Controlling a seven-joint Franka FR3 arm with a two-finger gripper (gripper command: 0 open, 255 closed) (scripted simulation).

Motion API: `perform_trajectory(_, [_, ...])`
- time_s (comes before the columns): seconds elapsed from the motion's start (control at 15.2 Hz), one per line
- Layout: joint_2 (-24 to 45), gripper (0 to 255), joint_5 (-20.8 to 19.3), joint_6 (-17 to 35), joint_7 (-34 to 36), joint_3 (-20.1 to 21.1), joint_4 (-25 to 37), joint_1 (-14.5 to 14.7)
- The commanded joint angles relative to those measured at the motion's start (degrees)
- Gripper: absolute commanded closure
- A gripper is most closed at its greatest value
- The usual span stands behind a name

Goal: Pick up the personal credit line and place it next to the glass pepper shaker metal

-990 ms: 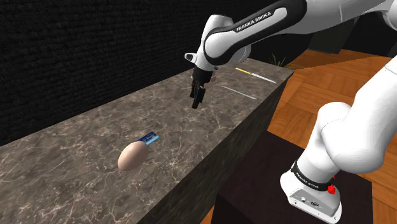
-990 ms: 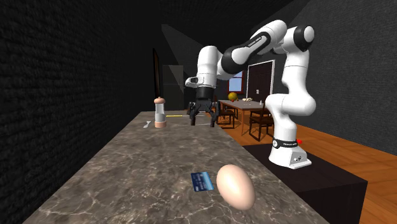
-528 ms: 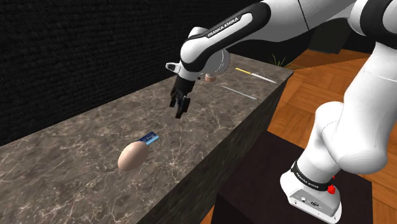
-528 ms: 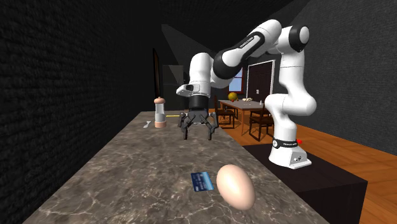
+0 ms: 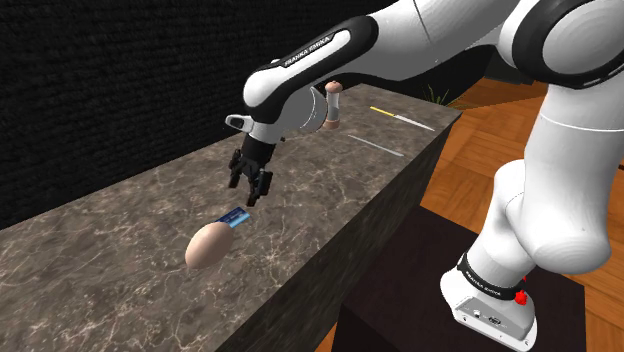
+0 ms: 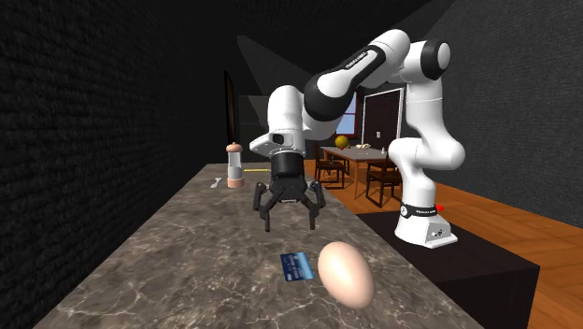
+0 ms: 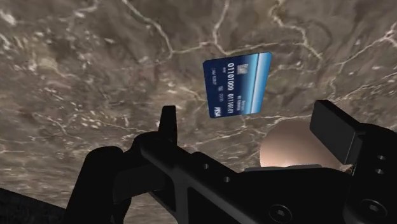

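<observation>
Just ahead of the hand (image 6: 290, 222) and below it, the blue card (image 7: 237, 84) lies flat on the counter (image 6: 187, 252), with a pale egg (image 6: 346, 274) close beside it. The hand's spread wide, holding nothing. I'd centre over the card, straddle its narrow width, drop straight and pinch low, clear of the egg. The pepper shaker (image 6: 234, 166) stands well behind the hand.

White arm (image 5: 310, 58) stretched far out from its base, upper joints high, forearm sloping down toward the shoulder view's left. Wrist pointed straight down. The black gripper (image 6: 290, 219) hangs low, fingers (image 7: 334, 130) spread wide apart.
</observation>
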Motion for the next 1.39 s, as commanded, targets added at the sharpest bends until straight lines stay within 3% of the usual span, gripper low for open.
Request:
perform_trajectory(0.0, [2.3,0,2.3,-0.5,-4.5,1.6,2.3,0.3])
perform_trajectory(0.13, [4.0,0,3.6,-1.1,-7.6,2.8,4.1,0.5])
perform_trajectory(0.59, [7.9,0,5.7,2.4,-8.7,4.1,5.1,1.4])
perform_trajectory(1.12, [8.2,0,5.8,2.6,-8.8,4.2,5.2,1.5])
perform_trajectory(1.19, [8.2,255,5.8,2.6,-8.8,4.2,5.2,1.5])
perform_trajectory(1.32, [8.2,255,5.8,2.6,-8.8,4.2,5.2,1.5])
